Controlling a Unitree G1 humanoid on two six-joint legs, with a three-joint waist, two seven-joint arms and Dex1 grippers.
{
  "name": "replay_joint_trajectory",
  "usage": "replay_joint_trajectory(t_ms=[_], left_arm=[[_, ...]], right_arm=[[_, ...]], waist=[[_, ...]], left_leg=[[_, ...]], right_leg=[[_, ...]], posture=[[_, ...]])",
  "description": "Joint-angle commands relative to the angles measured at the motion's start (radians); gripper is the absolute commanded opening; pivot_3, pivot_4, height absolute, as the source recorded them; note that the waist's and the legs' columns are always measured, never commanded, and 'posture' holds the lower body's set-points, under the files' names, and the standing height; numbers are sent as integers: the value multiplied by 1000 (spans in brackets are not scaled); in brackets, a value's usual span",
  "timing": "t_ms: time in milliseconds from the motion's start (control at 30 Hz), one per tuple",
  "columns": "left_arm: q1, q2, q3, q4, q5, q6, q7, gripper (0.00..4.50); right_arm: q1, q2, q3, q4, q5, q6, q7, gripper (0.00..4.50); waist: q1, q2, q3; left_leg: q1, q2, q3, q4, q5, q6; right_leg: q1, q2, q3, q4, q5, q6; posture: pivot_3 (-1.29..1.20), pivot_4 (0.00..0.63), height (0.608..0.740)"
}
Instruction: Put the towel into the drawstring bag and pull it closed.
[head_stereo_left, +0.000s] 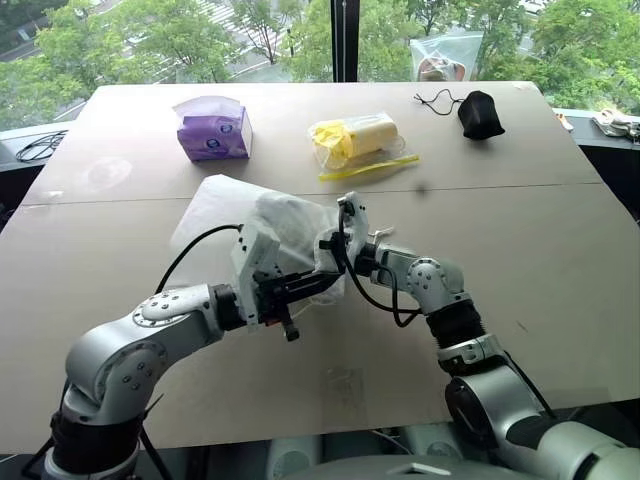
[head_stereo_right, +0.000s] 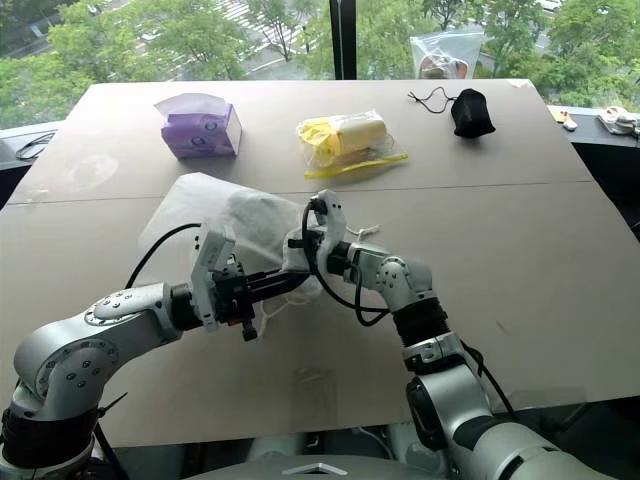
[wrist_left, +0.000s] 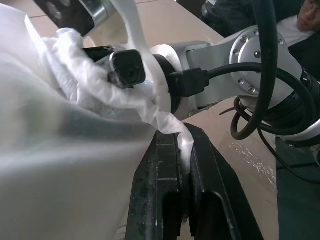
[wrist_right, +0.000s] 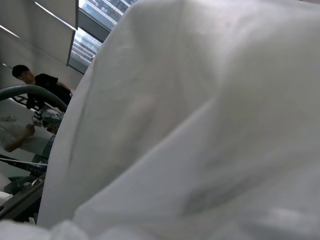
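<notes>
You are holding the drawstring bag (head_stereo_left: 285, 232) up off the table (head_stereo_left: 560, 250) near its front middle, with both arms meeting at the gathered mouth. The left gripper (wrist_left: 184, 150) is pinching a strip of the bag's white fabric or cord between its closed black fingers (wrist_left: 157, 165); the wrist view shows the material running straight down into the slot between them. The right gripper (head_stereo_left: 326, 246) is reaching into the bag's mouth from the other side, closed, apparently on the towel; its own wrist view is looking straight into white cloth. One hand in the mouth and the other holding its edge suit loading, so the towel is probably still being put in.

The towel is hidden: a darker mass is showing through the thin fabric of the raised part, which may be it, but you cannot confirm that from here. The rear of the bag is lying flat on the table, trailing toward the purple tissue box (head_stereo_left: 212, 132).

Open room is lying mostly to the right and toward the near edge, where the tabletop is bare. Well behind the bag, the clear plastic bag with yellow contents (head_stereo_left: 360, 140) and the black pouch (head_stereo_left: 481, 114) are sitting apart from the work. The two wrists are nearly touching, and the right arm's black cable (head_stereo_left: 365, 295) is looping just beside the left fingers, so a pull apart is the safer direction.
</notes>
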Motion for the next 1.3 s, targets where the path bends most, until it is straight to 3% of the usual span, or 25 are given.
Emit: replay_joint_trajectory(t_ms=[33,133,267,400,533,667,733,800,900,1033,1133,1300], left_arm=[[8,12,-22,-59,-39,-9,-35,0],[19,20,-27,-54,-25,-22,-52,0],[-21,56,-50,13,57,-82,-127,0],[-131,90,-69,147,122,-150,-246,0],[-281,141,-148,320,246,-250,-410,0],[-402,176,-268,530,470,-492,-579,0],[-447,167,-271,612,508,-542,-607,0],[-497,159,-272,711,577,-636,-611,0],[-552,113,-262,774,615,-692,-569,0],[-551,49,-288,684,657,-693,-507,0],[-544,3,-285,595,649,-634,-457,0],[-515,-62,-292,524,706,-565,-321,0]], right_arm=[[-37,38,55,1,-72,-56,45,36],[-5,-6,-7,-31,-73,-79,41,36],[84,-134,-83,-224,-18,-15,84,1710],[201,-304,-78,-470,-18,51,95,3733],[309,-497,-64,-675,-61,61,118,3733],[385,-635,-111,-845,-37,58,156,3733],[418,-691,-128,-913,8,70,196,4261],[442,-736,-131,-958,8,70,202,4419],[407,-688,-82,-916,-4,33,187,4419],[280,-528,36,-744,-138,-110,130,4419],[206,-428,52,-642,-180,-154,92,4419],[187,-412,97,-613,-241,-256,144,4419]], waist=[[1,0,0],[3,0,0],[18,0,0],[29,0,0],[28,2,1],[29,4,2],[25,3,2],[29,3,2],[27,3,2],[18,2,2],[24,3,2],[32,3,2]], left_leg=[[0,0,0,0,0,0],[-1,0,-1,0,0,0],[-1,-2,-3,0,0,0],[-1,-4,-4,0,0,0],[-1,-4,-4,0,0,0],[-1,-5,-5,0,0,0],[0,-4,-5,0,0,0],[-1,-4,-6,0,0,0],[-1,-4,-5,1,0,1],[0,-4,-5,3,0,1],[-2,-3,-5,4,0,0],[-3,-4,-5,5,0,0]], right_leg=[[0,0,0,0,0,0],[0,-2,-1,0,0,0],[1,-7,-4,0,0,0],[2,-7,-6,0,0,0],[2,-2,-5,0,0,0],[0,2,-3,-1,-1,0],[0,2,-3,-1,-1,0],[1,2,-3,-1,-1,0],[1,2,-3,-1,-1,0],[1,2,-1,1,0,1],[1,2,-1,1,0,0],[1,-1,0,-1,0,1]], posture=[[0,150,740],[0,150,740],[0,150,740],[0,150,740],[0,150,740],[0,150,740],[0,150,740],[0,150,740],[0,150,740],[0,150,740],[0,150,740],[0,150,740]])
